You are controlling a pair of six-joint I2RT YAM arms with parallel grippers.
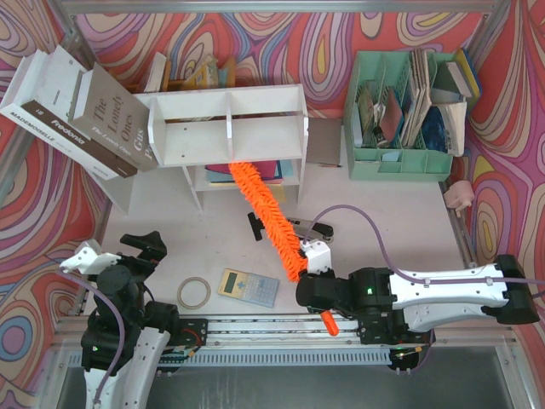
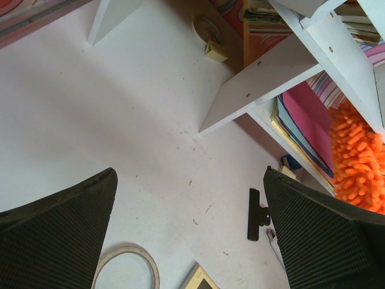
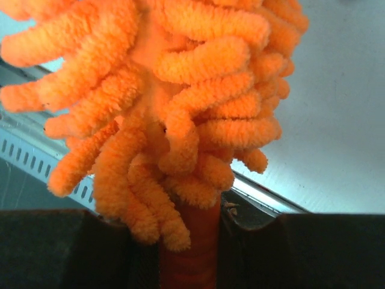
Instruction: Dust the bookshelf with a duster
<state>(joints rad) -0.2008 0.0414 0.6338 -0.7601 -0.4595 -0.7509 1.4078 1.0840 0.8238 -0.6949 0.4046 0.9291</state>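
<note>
The white bookshelf (image 1: pixel 228 128) stands at the back of the table, with books lying in its lower tier. The fluffy orange duster (image 1: pixel 271 220) slants from that lower tier down toward the front. Its thin handle (image 1: pixel 329 322) pokes out below my right gripper (image 1: pixel 308 288), which is shut on the handle just under the fluff. In the right wrist view the duster (image 3: pixel 174 90) fills the frame and my right gripper (image 3: pixel 187 247) clamps the handle. My left gripper (image 1: pixel 141 247) hovers open at the front left, empty. Its wrist view shows the left gripper (image 2: pixel 189 174), a bookshelf board (image 2: pixel 264 78) and the duster (image 2: pixel 358 162).
A tape roll (image 1: pixel 194 292) and a calculator (image 1: pixel 248 286) lie near the front. A black binder clip (image 1: pixel 255 227) and a stapler (image 1: pixel 313 228) flank the duster. A mint-green organizer (image 1: pixel 400 162) stands at the back right. Large books (image 1: pixel 77 115) lean at the back left.
</note>
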